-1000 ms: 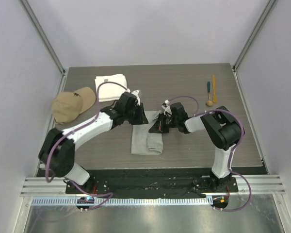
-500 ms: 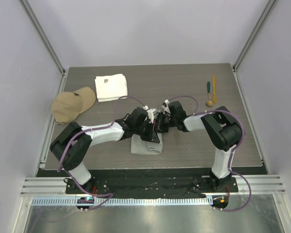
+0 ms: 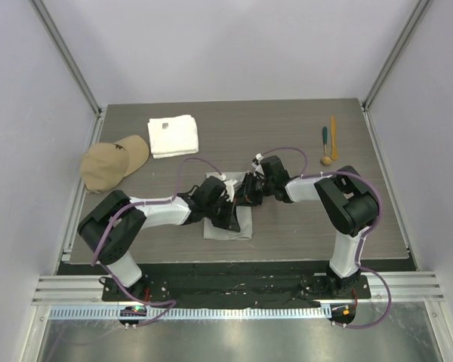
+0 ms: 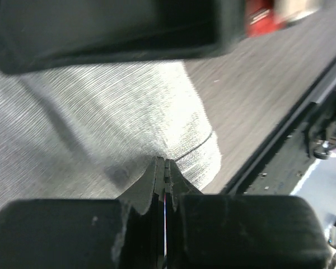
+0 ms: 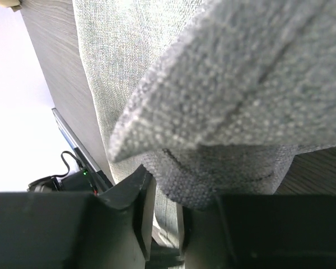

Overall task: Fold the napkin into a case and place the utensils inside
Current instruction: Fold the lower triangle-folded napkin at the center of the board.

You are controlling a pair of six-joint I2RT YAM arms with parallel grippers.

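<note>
The napkin [image 3: 244,223] is lying partly folded at mid-counter [image 3: 302,219], not yet forming a case. The left gripper [image 4: 163,168] is sitting closed at its edge, while the right gripper [image 5: 163,210] is standing slightly open under a raised fold. The utensils [image 3: 328,143] are lying well apart, far right.

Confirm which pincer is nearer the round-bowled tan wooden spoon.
Right. The right pincer is over the light-grey cloth napkin, left of the spoon; the left pincer sits farther from the spoon.

We're in a robot lab cell here: plain white walls [image 3: 226,53], aluminium rails [image 3: 234,290], two arms [image 3: 155,211] bolted to a table [image 3: 287,143].
</note>
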